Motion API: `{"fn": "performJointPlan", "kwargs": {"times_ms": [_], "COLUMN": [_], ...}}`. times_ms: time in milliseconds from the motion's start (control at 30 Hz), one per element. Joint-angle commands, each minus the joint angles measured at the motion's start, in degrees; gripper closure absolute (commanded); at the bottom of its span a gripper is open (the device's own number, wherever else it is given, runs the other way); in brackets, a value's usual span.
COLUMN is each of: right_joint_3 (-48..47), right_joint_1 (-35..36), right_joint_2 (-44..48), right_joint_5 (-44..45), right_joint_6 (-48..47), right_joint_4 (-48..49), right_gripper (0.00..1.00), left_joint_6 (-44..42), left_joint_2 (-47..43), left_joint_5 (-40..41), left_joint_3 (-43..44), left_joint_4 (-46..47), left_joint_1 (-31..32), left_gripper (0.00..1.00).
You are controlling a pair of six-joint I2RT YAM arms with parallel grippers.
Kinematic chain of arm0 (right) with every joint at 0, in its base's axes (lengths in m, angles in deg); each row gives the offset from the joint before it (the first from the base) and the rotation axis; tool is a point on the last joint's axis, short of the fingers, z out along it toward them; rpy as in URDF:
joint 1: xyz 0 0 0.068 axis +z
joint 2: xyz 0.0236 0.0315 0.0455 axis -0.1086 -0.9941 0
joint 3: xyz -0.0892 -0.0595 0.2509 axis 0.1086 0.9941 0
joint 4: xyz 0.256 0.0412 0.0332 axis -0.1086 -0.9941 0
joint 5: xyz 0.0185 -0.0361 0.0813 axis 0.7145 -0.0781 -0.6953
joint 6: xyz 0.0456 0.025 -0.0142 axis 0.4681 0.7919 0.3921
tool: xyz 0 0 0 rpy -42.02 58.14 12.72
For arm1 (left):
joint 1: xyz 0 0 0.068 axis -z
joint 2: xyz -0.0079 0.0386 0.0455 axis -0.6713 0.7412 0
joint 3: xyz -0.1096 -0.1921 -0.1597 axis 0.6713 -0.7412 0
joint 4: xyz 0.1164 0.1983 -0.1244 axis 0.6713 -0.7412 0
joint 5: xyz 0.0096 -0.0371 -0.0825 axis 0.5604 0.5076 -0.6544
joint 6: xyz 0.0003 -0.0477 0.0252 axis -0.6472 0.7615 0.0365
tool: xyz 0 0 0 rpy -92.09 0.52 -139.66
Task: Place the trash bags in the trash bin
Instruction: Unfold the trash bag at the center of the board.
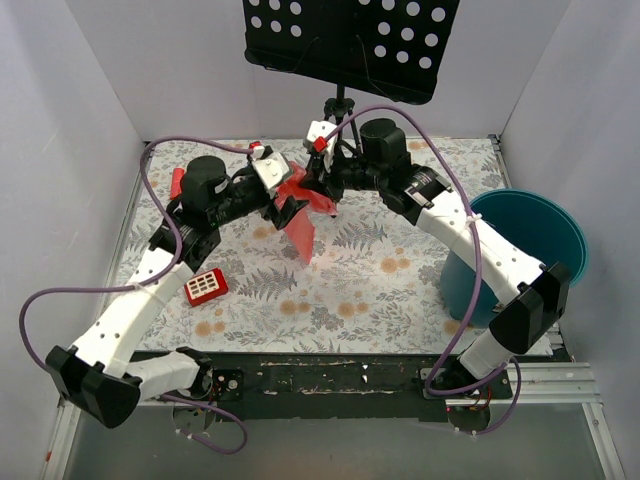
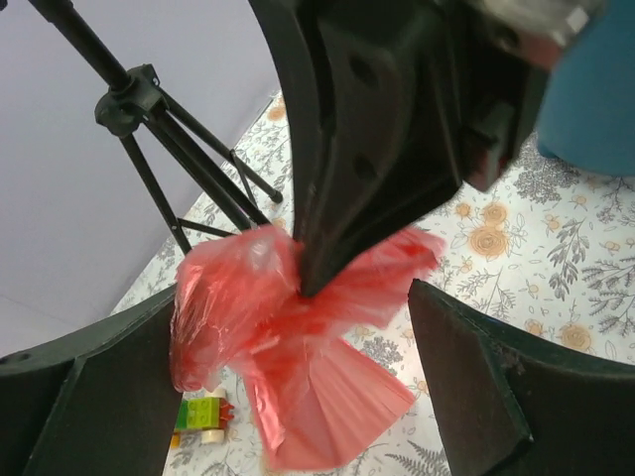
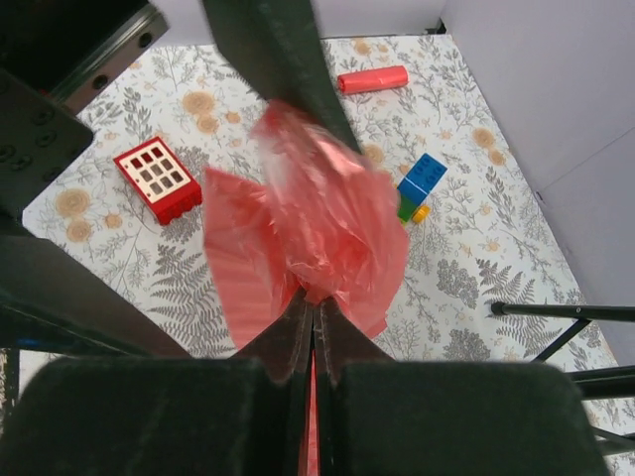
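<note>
My right jaws [image 3: 313, 309] are clenching the trash bag [image 3: 303, 233]. Both fingers are pressing flat together on a gathered bit of its red-pink film. The bag is hanging from that pinch, up in the air above the desk [image 1: 380, 290], and its crinkled body is bunching near the grip while a pleated flap is fanning out below.

My left jaws [image 2: 293, 297] are standing released, their two dark fingers spreading wide to either side of the bag. I cannot tell whether either finger is touching the film. Seen from above, my two wrists are meeting over the far middle of the desk, with the bag drooping between them.

The trash bin [image 1: 530, 235], teal and round, is sitting at the right edge of the desk beside my right arm. It is well apart from the bag, which is hanging outside it.

A red block with white squares [image 1: 205, 287] is lying on the floral desk near my left arm. A red cylinder [image 3: 372, 79] is lying on its side toward the far left. A small cluster of blue, green and yellow bricks [image 3: 424, 178] is resting on the desk below the bag. The legs of a black tripod [image 2: 149, 109] are standing at the far edge.
</note>
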State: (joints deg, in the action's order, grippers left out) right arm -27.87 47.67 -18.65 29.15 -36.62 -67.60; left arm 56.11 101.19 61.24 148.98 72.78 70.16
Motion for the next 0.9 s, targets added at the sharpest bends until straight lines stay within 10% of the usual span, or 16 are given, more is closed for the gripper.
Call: {"fn": "performJointPlan", "kwargs": {"times_ms": [0,567,867], "right_joint_3": [-2.55,1.67,2.46], "right_joint_1": [0.84,1.11,1.29], "right_joint_2": [-0.47,3.4,4.45], "right_joint_5": [1.42,2.74,1.77], "right_joint_6": [-5.06,-10.17,-13.95], "right_joint_4": [-3.1,-4.77,-6.09], "right_gripper": [0.99,0.99,0.99], "left_joint_6": [-3.5,-26.26,-32.17], "left_joint_2": [3.0,7.48,16.98], "left_joint_5": [-2.74,-10.12,-10.39], "left_joint_3": [5.03,13.72,22.87], "left_joint_4": [-0.42,-13.84,-25.9], "left_joint_1": [0.31,-0.39,-0.04], "left_gripper": [0.15,0.17,0.6]}}
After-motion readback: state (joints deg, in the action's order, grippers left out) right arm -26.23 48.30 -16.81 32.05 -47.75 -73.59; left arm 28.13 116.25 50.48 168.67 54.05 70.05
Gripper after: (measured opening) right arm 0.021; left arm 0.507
